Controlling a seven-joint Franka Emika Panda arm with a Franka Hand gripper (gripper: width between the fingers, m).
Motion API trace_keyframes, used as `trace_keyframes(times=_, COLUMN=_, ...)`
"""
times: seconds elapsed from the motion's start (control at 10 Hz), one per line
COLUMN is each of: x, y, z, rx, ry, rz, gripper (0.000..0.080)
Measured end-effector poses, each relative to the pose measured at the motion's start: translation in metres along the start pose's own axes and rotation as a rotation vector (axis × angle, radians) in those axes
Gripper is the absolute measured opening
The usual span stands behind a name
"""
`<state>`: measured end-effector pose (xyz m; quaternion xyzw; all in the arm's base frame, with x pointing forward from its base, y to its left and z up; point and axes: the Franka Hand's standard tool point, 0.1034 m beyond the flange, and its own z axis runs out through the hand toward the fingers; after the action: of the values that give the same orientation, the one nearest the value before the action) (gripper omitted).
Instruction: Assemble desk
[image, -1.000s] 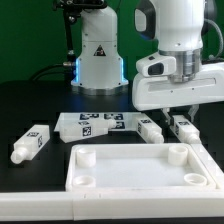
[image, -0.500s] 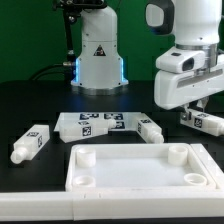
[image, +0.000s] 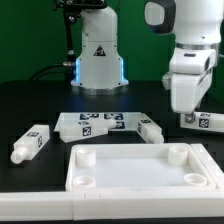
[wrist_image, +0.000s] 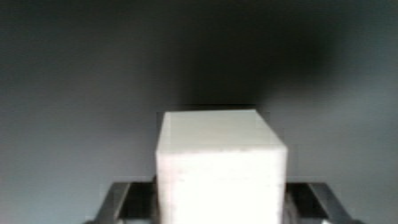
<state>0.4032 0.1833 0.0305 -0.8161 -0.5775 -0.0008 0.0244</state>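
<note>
Looking at the wrist view, the gripper (image: 187, 116) is clamped on a leg (wrist_image: 222, 160). It's a chunky white square-section block, matte plastic with crisp edges, squeezed between the two dark fingers (wrist_image: 125, 203), and everything behind it is dark blur. In the exterior view that same leg (image: 207, 121) sticks out sideways from under the hand toward the exterior view's right, with black-and-white square tags on its side. Can't tell whether it's touching the table (image: 30, 100) or just off it.

The desk panel (image: 130, 172) lies flat at the front. It's a big white rectangle with a raised rim and a round hole in each corner that shows, and the plastic looks smooth. Behind it, a second leg (image: 150, 128) lies just beside the marker board (image: 92, 123), at that board's end toward the exterior view's right. A third leg (image: 30, 144) lies at an angle toward the exterior view's left, well apart from the other two, with a rounded near end. The table is flat black. The robot base (image: 98, 55) at the back is smooth white with a triangular sticker on it.
</note>
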Motion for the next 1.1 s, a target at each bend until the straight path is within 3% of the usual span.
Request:
trace_keyframes(times=0.1, x=0.003, y=0.001, z=0.003, rx=-0.01, ry=0.002, rz=-0.155, gripper=0.0284)
trace_keyframes(times=0.2, x=0.007, y=-0.009, z=0.006, rx=-0.027, ry=0.012, rz=-0.229, gripper=0.0284)
trace_keyframes(times=0.5, x=0.002, y=-0.007, z=0.007, rx=-0.023, ry=0.0, rz=-0.377, gripper=0.0284)
trace_keyframes(times=0.6, x=-0.001, y=-0.005, z=0.008, rx=-0.026, ry=-0.007, rz=-0.503, gripper=0.0284)
trace_keyframes(times=0.8, x=-0.018, y=0.017, z=0.006, rx=-0.027, ry=-0.05, rz=-0.896, gripper=0.0284)
trace_keyframes(times=1.1, x=-0.022, y=0.019, z=0.007, rx=-0.031, ry=-0.066, rz=-1.072, gripper=0.0284)
